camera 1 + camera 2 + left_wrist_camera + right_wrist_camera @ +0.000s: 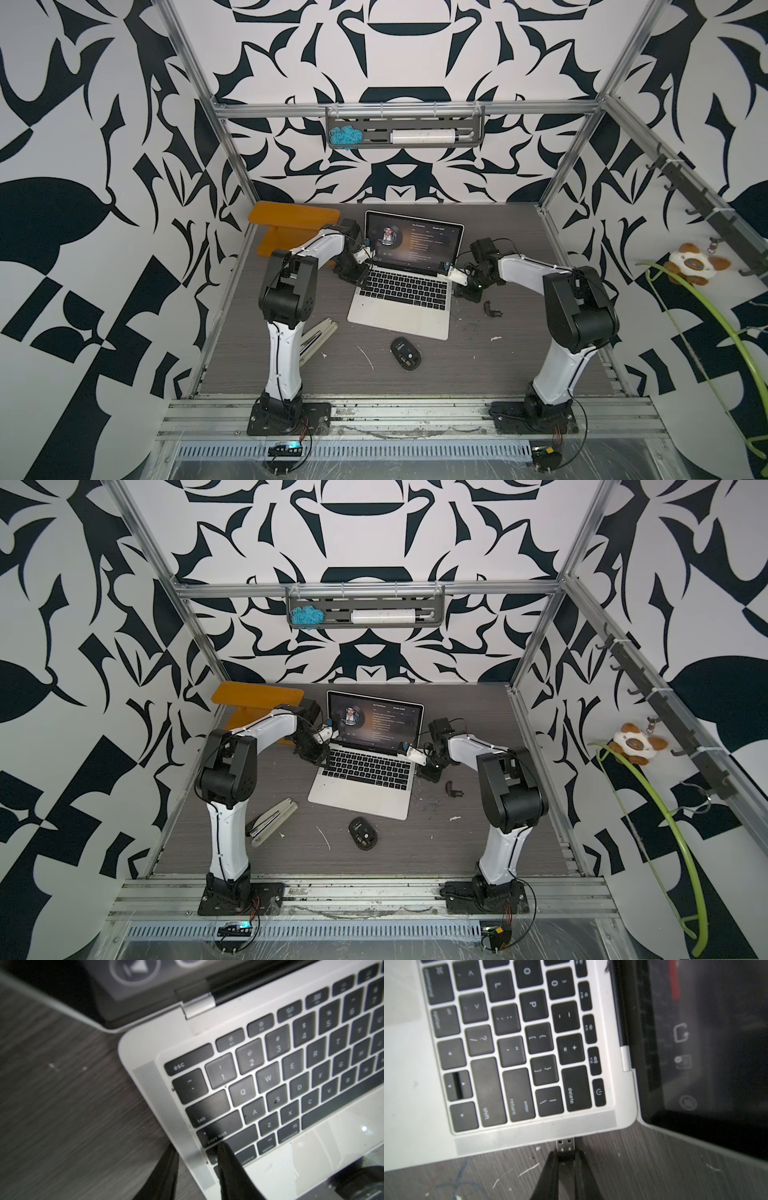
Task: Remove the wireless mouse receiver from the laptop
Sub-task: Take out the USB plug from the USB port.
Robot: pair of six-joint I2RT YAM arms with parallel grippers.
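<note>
Two grippers flank the silver laptop (399, 309): the left gripper (197, 1148), jaws apart, straddles its left edge, apparently to steady it, while the right gripper (566, 1154) pinches the wireless mouse receiver (565, 1144), its metal plug showing bare at the right edge.

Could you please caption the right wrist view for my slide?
Right gripper pinches the wireless mouse receiver at the laptop edge.

Looking down on the laptop (149, 1047), silver deck and black keys filling the frame's right; grey table (62, 1105) at left. At lower centre, left gripper (197, 1147) with fingers parted, straddling the laptop's speaker-grille edge: one over table, one over keys.
</note>
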